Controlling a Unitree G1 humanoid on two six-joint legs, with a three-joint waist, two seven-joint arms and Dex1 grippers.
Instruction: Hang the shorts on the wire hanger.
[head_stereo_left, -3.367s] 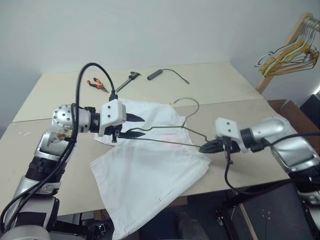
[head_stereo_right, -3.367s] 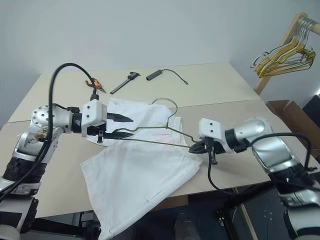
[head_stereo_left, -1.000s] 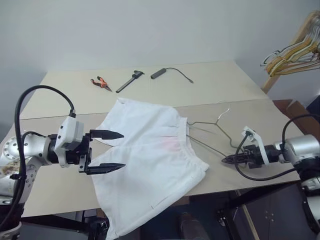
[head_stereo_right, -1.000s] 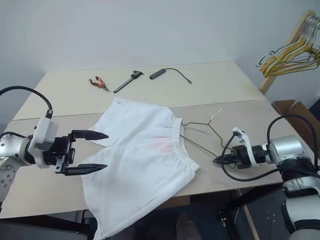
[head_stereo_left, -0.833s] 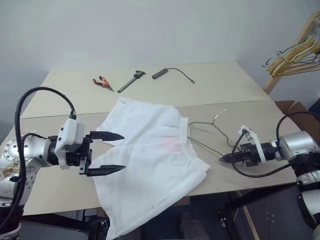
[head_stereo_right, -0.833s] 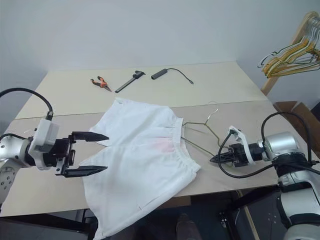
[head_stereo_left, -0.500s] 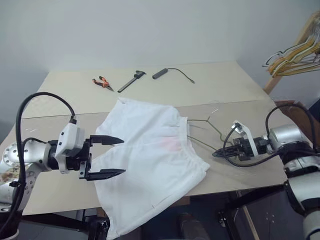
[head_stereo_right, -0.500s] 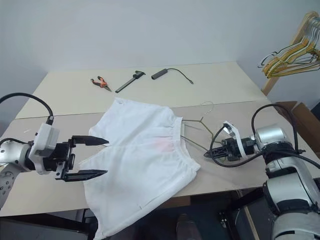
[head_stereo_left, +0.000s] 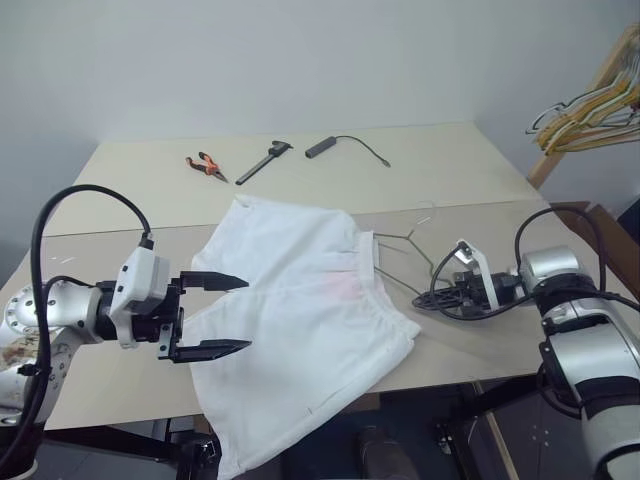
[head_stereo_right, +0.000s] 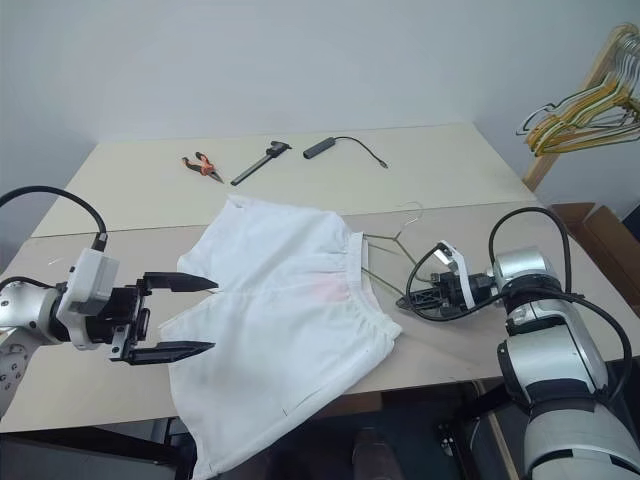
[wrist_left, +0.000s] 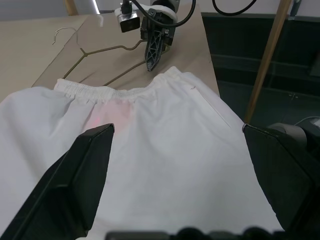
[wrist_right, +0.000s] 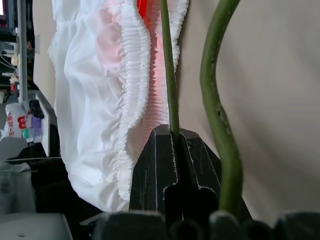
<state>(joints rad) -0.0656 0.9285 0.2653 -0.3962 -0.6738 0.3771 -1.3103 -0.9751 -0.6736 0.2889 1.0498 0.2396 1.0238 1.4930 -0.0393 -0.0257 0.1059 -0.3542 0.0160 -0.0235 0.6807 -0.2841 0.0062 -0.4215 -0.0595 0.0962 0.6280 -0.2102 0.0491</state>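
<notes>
I see the white cloth shorts with the gathered elastic waistband (head_stereo_left: 300, 320) spread flat on the beige counter (head_stereo_left: 460, 180), one leg hanging over the near edge, a faint pink stain just below the waistband. The thin olive-green wire hanger (head_stereo_left: 405, 255) lies with one end inside the waist opening and the rest sticking out on my right, its hook pointing toward the far side and its wires running in between the layers of cloth. My right gripper (head_stereo_left: 425, 299) is clamped shut on the wire hanger; in the right wrist view the two black fingers (wrist_right: 175, 170) pinch one thin wire between them, a second wire curves past alongside, and the ruffled waistband sits right next to the tips. My left gripper (head_stereo_left: 218, 315) hovers at the left edge of the shorts with its fingers spread wide, holding nothing, one finger above the other, over the cloth of the near leg. Well apart on the far side of the counter lie orange-handled pliers (head_stereo_left: 203, 166), a dark caliper (head_stereo_left: 264, 160) and a black stick-shaped device with a thin cable (head_stereo_left: 335, 146). A bunch of yellowish hangers (head_stereo_left: 590, 100) hangs off to the right
</notes>
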